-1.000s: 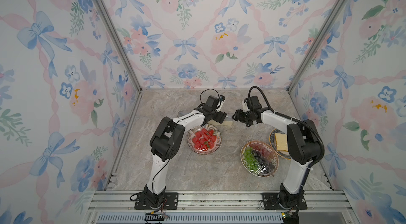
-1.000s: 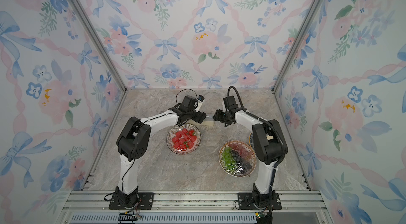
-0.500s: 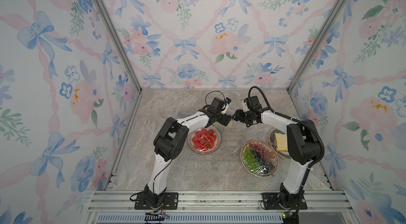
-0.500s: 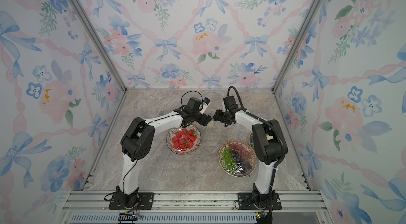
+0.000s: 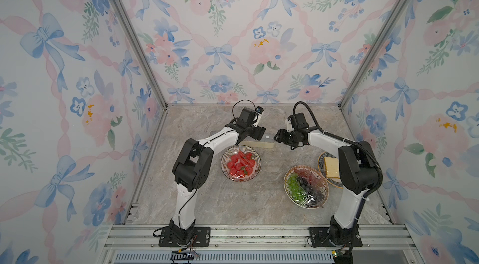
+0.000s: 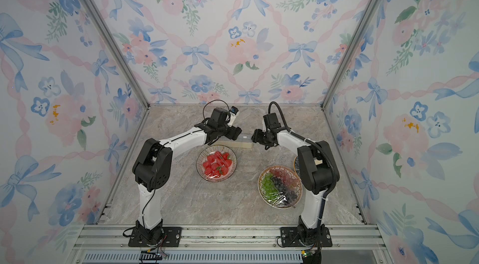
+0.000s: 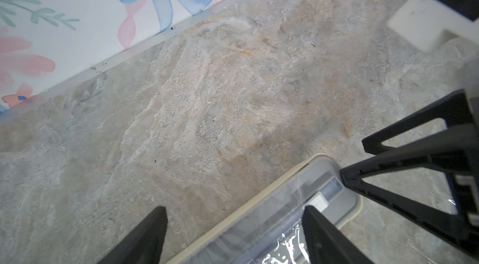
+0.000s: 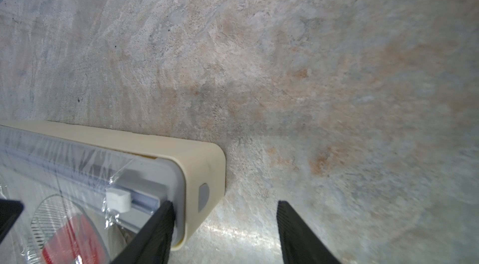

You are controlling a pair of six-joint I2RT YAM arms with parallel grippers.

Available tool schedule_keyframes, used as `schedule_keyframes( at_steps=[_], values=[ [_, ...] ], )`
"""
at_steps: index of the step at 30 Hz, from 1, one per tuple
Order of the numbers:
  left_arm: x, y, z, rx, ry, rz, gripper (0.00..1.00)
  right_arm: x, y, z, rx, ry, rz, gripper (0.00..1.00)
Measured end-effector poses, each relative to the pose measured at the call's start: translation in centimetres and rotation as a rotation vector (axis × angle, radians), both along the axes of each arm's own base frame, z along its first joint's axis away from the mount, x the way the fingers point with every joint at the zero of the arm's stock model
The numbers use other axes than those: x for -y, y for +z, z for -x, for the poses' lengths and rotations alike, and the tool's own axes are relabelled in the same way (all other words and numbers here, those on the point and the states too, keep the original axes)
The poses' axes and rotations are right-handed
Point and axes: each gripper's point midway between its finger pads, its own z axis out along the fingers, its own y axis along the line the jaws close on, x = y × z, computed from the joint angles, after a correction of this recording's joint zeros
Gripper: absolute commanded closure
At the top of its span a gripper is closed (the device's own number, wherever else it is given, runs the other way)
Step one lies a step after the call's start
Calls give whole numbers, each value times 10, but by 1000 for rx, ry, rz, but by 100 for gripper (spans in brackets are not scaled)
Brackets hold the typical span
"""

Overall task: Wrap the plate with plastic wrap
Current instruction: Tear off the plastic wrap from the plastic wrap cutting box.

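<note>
Left end effector (image 7: 234, 211) and right end effector (image 8: 225, 205) are both spread, empty, over the cream box (image 8: 202, 161) where plastic wrap (image 8: 77, 161) lies crinkled, just behind the strawberry plate (image 5: 256, 172) on the desk (image 5: 233, 203)

Marble tabletop (image 5: 233, 203), floral wallpaper (image 5: 233, 42)

both top views look steeply down from high at the front, whole counter (image 5: 233, 198) framed; wrist views sit close over it, sharing the wrap box (image 7: 326, 169) (image 8: 202, 161) end
</note>
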Motion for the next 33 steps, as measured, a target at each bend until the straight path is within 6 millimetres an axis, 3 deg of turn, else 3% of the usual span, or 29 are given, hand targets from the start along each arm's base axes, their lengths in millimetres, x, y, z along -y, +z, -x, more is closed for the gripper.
schedule_keyframes(
  at_steps=[14,25,33],
  values=[
    [1,-37,1,-56,-2,-33,16,0,0,0,0,0,0,36],
    [18,-38,-2,-28,-27,-12,16,0,0,0,-1,0,1,36],
    [37,-36,10,-37,-62,-7,15,2,0,0,0,-6,7,36]
  ],
)
